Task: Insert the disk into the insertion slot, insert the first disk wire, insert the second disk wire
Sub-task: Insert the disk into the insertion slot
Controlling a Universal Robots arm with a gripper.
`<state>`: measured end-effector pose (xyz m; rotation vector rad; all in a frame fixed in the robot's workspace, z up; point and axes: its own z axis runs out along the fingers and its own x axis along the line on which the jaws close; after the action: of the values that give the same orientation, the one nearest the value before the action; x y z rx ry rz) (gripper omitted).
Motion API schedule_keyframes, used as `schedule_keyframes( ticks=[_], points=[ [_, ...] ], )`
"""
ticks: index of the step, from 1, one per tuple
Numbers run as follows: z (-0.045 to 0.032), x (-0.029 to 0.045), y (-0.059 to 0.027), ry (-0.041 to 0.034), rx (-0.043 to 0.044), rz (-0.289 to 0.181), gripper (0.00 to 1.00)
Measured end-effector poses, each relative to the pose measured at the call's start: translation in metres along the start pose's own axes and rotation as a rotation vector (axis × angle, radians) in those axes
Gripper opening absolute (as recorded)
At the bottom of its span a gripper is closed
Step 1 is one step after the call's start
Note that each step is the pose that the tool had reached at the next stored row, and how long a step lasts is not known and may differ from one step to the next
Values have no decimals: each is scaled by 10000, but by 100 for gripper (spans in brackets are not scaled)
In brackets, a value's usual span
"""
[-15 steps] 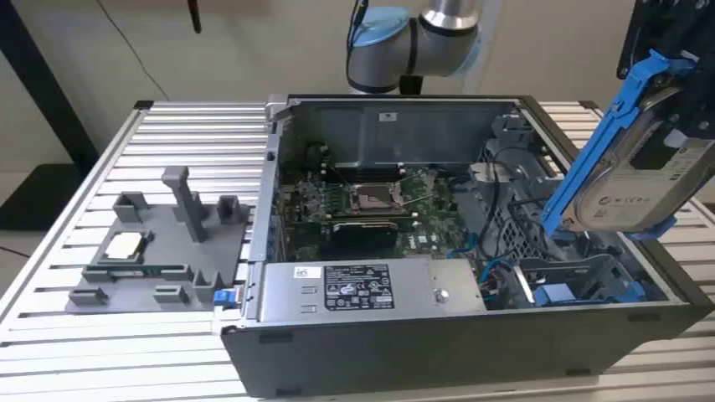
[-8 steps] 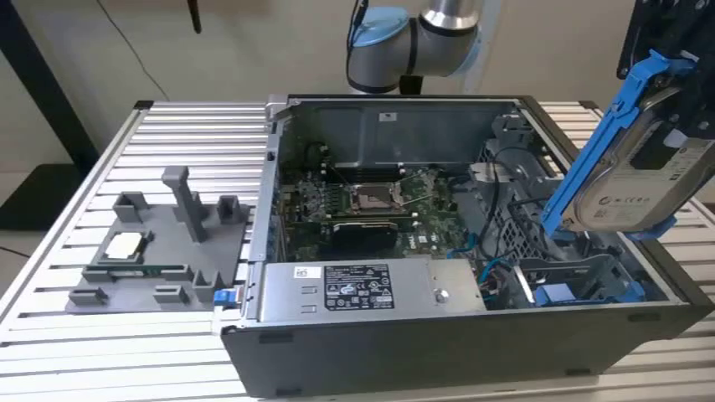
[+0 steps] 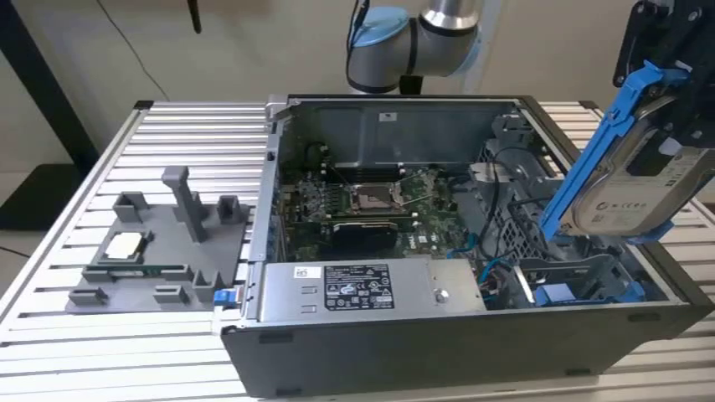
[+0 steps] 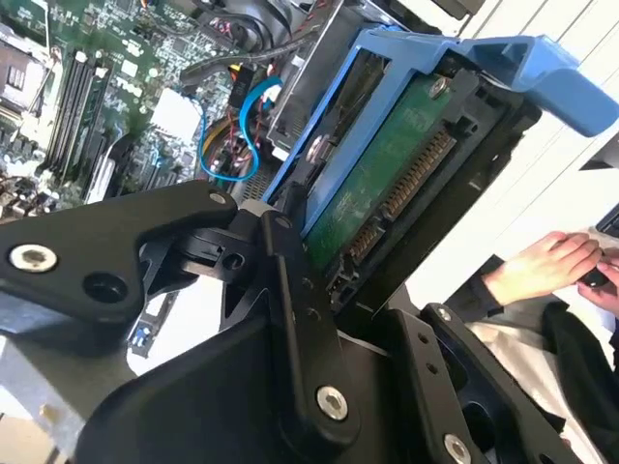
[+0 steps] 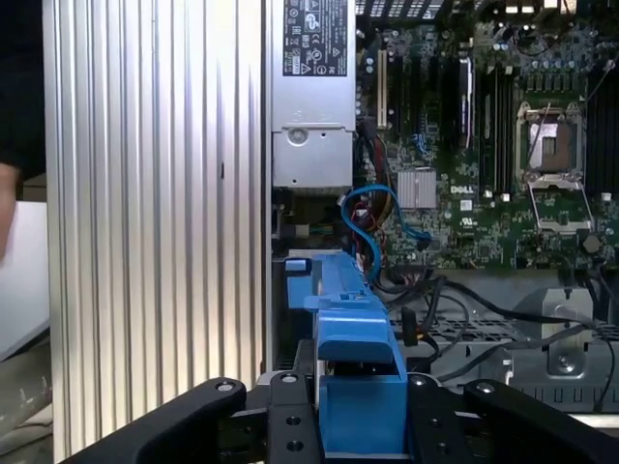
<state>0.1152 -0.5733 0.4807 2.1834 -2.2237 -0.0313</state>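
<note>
disk [image 3: 628, 180] gripped in tool [image 5: 360, 416], tilted, above insertion slot [image 3: 575, 270] in pc case [image 3: 447, 356]

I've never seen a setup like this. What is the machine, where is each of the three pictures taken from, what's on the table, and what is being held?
The machine is one robot arm ending in a gripper, a two-fingered clamp. The exterior view comes from a camera standing off the arm. Both wrist views come from cameras riding near the gripper. On the slatted metal table sits an open computer case, showing its green motherboard and grey power-supply box. Beside the case, to the exterior view's left, lies a grey moulded tray. The gripper is shut on the disk, a hard drive in a blue carrier. It is held tilted above the insertion slot and is not yet seated. A person's hand shows in the second wrist view.
</note>
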Motion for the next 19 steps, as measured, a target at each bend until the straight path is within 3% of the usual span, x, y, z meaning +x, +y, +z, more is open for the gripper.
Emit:
schedule_keyframes(
  ticks=[4, 19],
  points=[
    [70, -1, -3, -2, 70, -1, 32],
    [344, 0, -11, -32, 74, -1, 32]
  ],
)
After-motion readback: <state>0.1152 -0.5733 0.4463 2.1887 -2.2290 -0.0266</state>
